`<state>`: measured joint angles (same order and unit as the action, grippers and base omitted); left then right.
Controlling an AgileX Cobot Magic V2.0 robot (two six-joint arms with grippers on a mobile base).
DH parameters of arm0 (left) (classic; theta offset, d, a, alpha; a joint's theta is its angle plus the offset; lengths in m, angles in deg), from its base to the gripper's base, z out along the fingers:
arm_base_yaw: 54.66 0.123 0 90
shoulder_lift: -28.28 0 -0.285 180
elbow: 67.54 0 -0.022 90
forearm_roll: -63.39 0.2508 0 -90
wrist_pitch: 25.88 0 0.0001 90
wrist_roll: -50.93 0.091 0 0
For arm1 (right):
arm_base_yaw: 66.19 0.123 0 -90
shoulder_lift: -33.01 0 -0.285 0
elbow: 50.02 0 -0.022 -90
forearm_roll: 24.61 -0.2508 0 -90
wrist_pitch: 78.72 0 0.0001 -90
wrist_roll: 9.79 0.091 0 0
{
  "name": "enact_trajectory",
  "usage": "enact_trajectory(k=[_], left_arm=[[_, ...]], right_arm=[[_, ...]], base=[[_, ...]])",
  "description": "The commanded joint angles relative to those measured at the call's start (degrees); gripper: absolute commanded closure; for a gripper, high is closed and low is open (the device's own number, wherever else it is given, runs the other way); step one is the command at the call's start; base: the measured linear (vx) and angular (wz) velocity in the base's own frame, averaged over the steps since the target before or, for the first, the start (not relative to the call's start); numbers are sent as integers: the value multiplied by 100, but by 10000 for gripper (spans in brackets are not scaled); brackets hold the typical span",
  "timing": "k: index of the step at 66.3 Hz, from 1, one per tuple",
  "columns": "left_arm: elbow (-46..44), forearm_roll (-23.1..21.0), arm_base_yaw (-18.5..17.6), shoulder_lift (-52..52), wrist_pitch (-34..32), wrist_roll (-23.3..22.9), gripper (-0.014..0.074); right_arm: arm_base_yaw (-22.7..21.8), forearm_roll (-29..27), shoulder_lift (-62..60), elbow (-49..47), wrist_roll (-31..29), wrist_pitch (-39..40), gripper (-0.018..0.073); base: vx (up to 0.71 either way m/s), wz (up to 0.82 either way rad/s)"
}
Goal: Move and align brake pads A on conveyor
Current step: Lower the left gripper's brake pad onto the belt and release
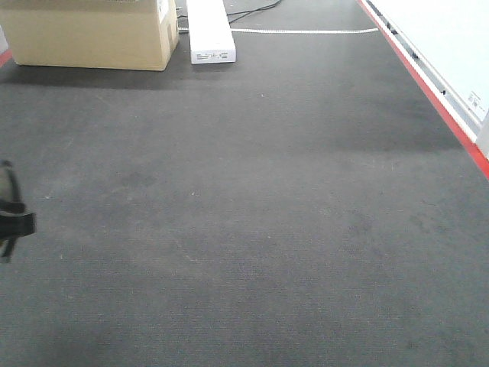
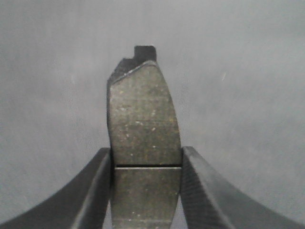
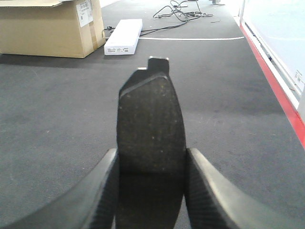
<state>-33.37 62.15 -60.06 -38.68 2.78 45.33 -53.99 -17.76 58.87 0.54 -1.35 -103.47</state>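
Note:
In the left wrist view my left gripper [image 2: 147, 151] is shut on a brake pad A [image 2: 143, 114]. This dark grey oblong pad has a thin groove across it at the fingertips, and a backing tab at its far end. It hangs over a blurred grey surface. My right gripper [image 3: 151, 152] is shut on a second brake pad A [image 3: 150, 114], held lengthwise above the charcoal conveyor [image 3: 57, 119]. The front view shows the conveyor [image 1: 252, 191] with no pad lying on it. A dark piece of an arm [image 1: 11, 214] pokes in at its left edge.
A cardboard box [image 1: 92, 34] and a long white box [image 1: 208, 30] stand at the conveyor's far end. A red stripe [image 1: 428, 92] runs along its right edge beside a white wall. Black cables [image 3: 183, 12] lie beyond the white box.

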Motion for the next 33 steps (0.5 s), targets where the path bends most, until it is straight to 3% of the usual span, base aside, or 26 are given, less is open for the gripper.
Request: enact_trajectory(k=[1,33], left_arm=[[-457,-29,-26,-556,-263,-101,591],[-1379,124,-26,-2964,29,-150,565]], right_arm=[[-17,60,31,-165,-22,575,564],[-17,60,31,-165,-22,575,564]], base=[[0,0],[0,0]])
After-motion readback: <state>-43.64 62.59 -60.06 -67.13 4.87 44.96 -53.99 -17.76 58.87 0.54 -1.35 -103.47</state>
